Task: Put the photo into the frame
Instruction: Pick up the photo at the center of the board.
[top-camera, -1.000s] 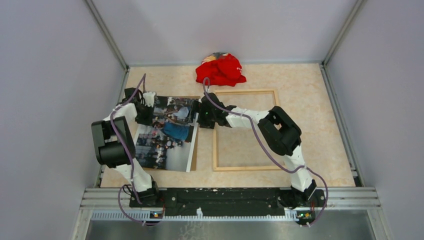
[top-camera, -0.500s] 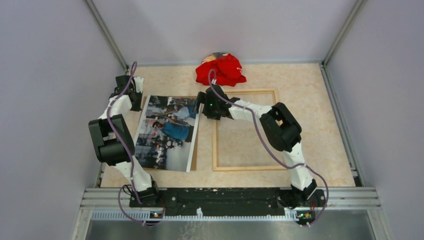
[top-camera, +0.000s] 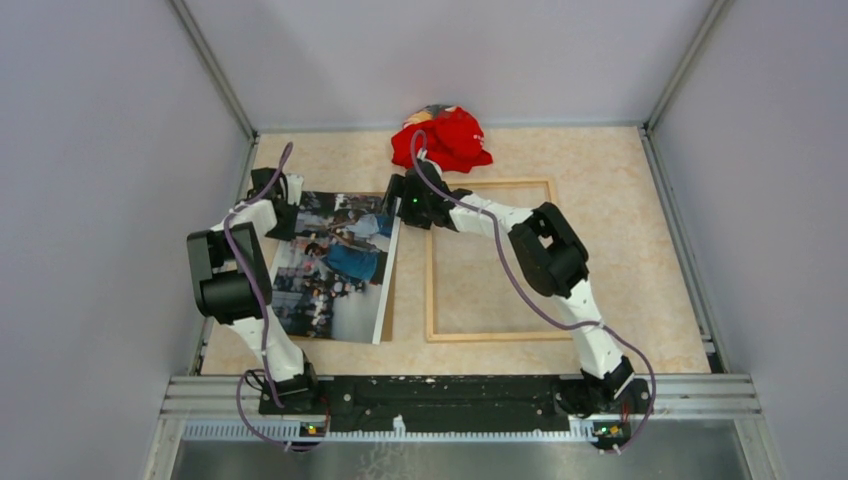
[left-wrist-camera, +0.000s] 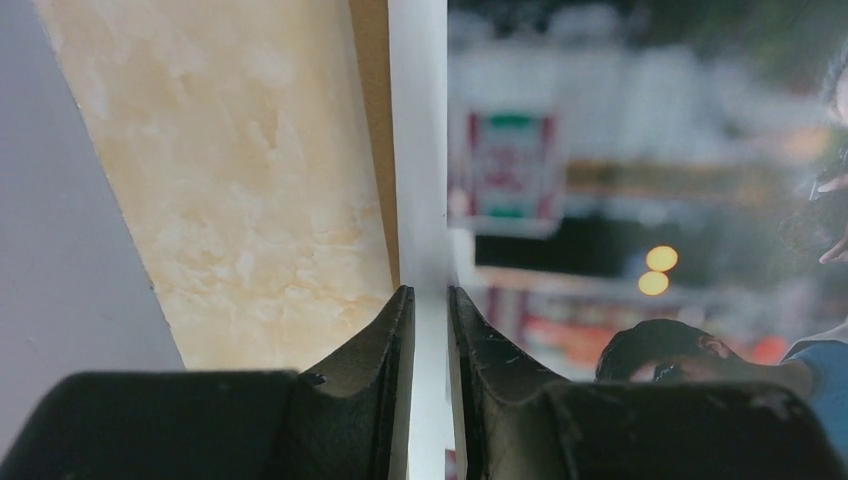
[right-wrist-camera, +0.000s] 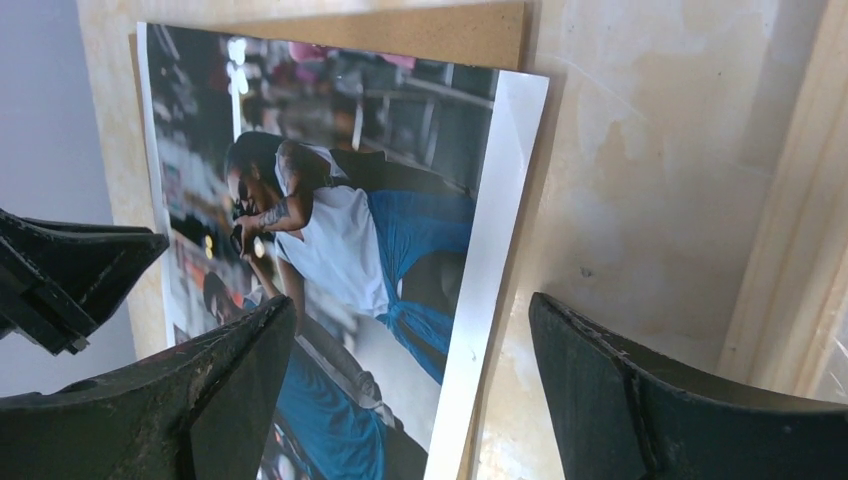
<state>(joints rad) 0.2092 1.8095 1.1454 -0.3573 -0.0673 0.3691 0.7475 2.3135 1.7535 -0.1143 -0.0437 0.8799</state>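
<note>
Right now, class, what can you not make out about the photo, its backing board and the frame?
Photo: blurred, left wrist view, too close.
Backing board: mostly hidden under photo, every view.
Frame: cut off by right wrist view's edge.
Left gripper: grip on photo unclear.

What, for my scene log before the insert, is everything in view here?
photo: one, blue, dark and white, flat on the left half of the table
backing board: one, brown, under the photo, far edge showing
frame: one, light wood, flat right of the photo
cloth: one, red, bunched at the far edge
table: one, beige marbled
arms: two, white and black; left arm, right arm, based at the near edge
left gripper: one, black, narrow gap, over the photo's far-left border
right gripper: one, black, wide open, over the photo's far-right edge
</note>
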